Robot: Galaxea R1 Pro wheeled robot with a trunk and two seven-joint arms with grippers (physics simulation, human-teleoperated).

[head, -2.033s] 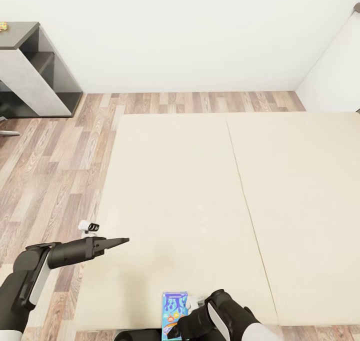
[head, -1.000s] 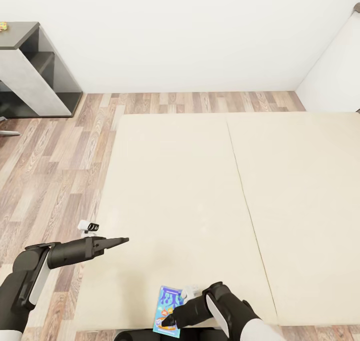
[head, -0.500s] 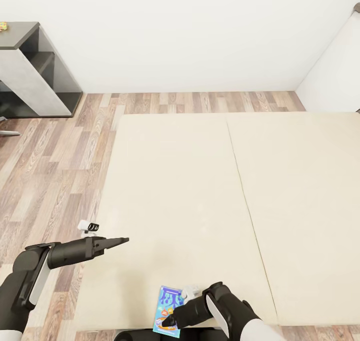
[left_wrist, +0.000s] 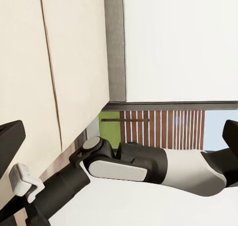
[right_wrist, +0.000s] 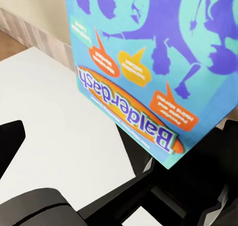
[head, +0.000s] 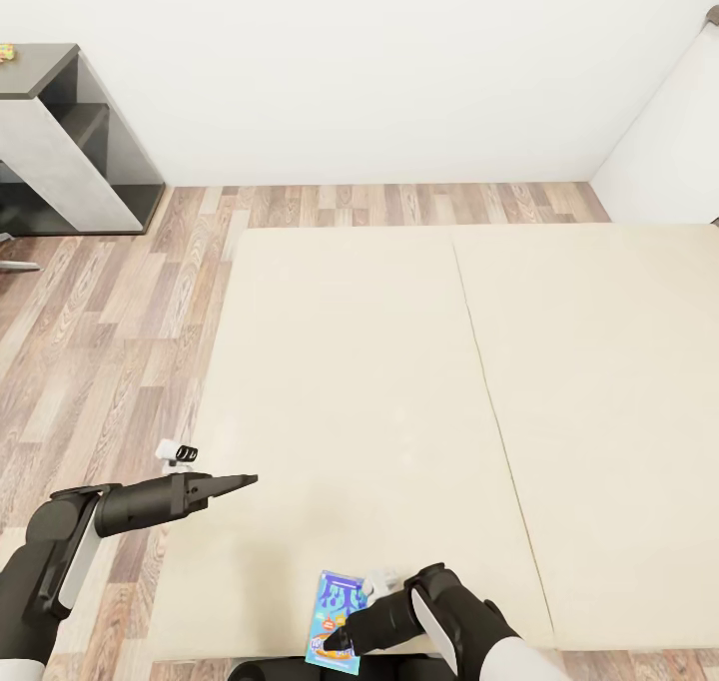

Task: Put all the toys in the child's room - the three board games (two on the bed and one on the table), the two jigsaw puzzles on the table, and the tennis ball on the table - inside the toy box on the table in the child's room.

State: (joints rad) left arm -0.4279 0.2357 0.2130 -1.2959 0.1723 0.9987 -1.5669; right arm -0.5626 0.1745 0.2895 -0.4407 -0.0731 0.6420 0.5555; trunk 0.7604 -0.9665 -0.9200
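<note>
At bed's near edge, right jaws wide open at board game; left jaws wide open, empty.

Bright, even light fills the simulated room, leaving the plain beige mattress and the white wall nearly free of shadow or glare. The wood-plank floor renders slightly soft. At the right wrist, the blue printed game box shows its lettering sharp and evenly lit at close range.
</note>
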